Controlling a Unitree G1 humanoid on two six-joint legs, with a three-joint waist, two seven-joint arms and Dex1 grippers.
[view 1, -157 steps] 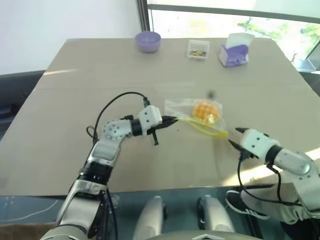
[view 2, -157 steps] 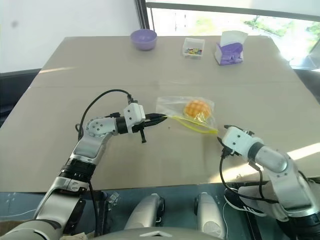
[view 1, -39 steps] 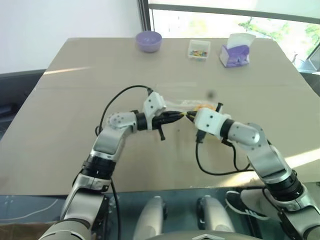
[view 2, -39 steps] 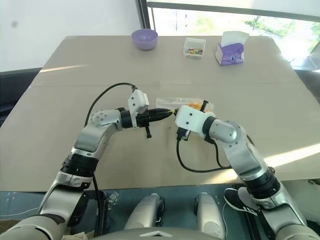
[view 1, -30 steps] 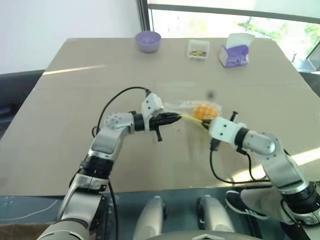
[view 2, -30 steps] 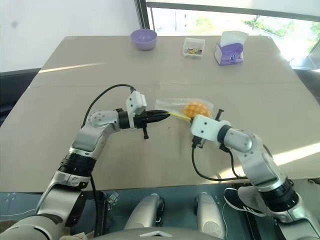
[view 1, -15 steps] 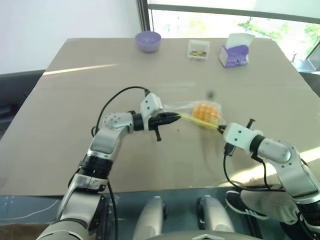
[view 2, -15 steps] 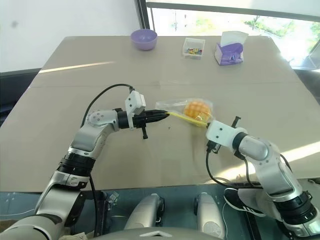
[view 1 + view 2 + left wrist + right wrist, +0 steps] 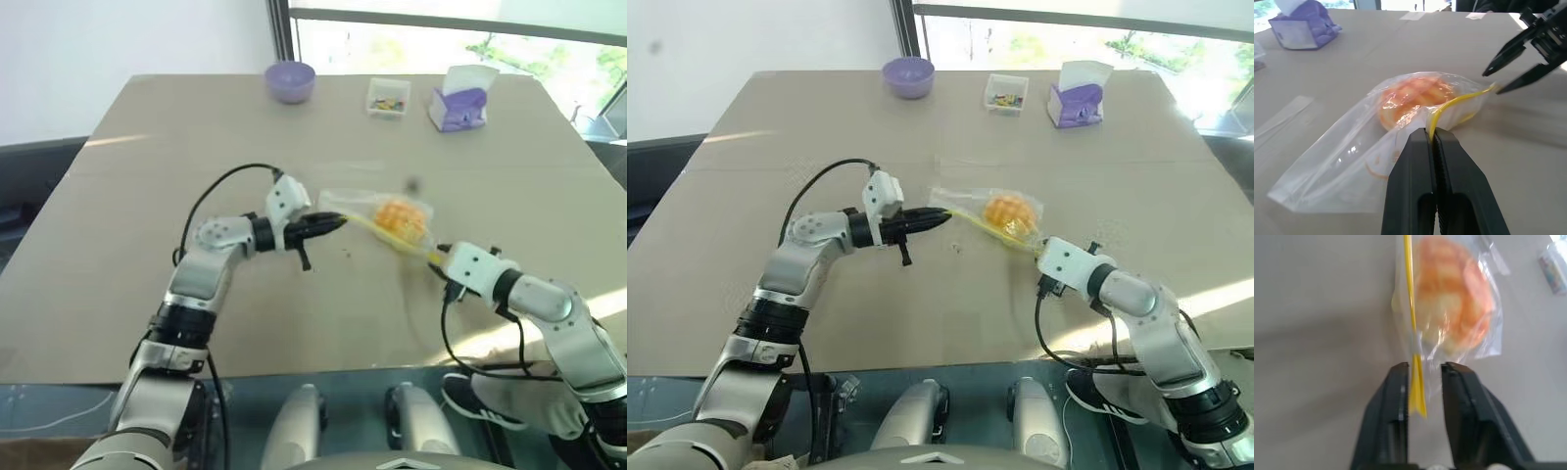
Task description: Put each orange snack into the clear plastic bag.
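Between claws: clear plastic bag, orange snack inside.

orange snack blurred behind clear plastic bag, small box's contents too small to tell

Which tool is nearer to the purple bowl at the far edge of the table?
The left tool. It pinches the clear plastic bag at mid-table, below the purple bowl. The right tool sits farther right and nearer the robot, at the bag's other end.
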